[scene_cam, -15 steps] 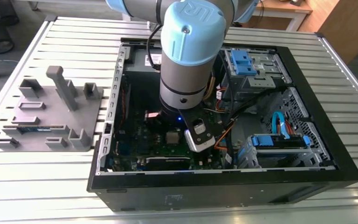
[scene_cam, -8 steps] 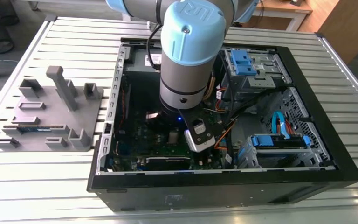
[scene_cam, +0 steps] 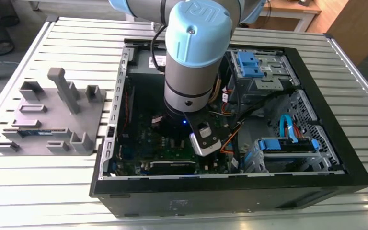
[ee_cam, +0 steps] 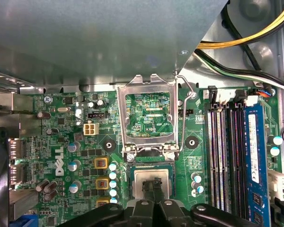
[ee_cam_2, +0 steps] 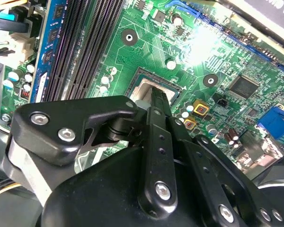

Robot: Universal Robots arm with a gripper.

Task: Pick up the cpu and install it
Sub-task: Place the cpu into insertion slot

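Observation:
The cpu (ee_cam: 140, 178), a small silver square chip, lies flat in the motherboard socket (ee_cam: 129, 176) inside the open computer case (scene_cam: 235, 194). In both wrist views my gripper (ee_cam: 152, 185) hangs directly over the chip's middle, its two black fingertips drawn together, shut, with nothing between them. Whether the tips touch the chip's top I cannot tell. From the other side the cpu (ee_cam_2: 142, 90) peeks out beside the gripper (ee_cam_2: 156, 93). The socket's metal load frame (ee_cam: 123, 118) stands flipped open behind the chip, its lever (ee_cam: 185, 90) raised.
Black memory slots (ee_cam: 222, 156) and a blue memory stick (ee_cam: 252, 146) run beside the socket. A grey metal box (ee_cam: 85, 38) overhangs the board, with yellow and black cables (ee_cam: 246, 42) nearby. A grey parts fixture (scene_cam: 50, 120) sits on the slatted table at the exterior view's left.

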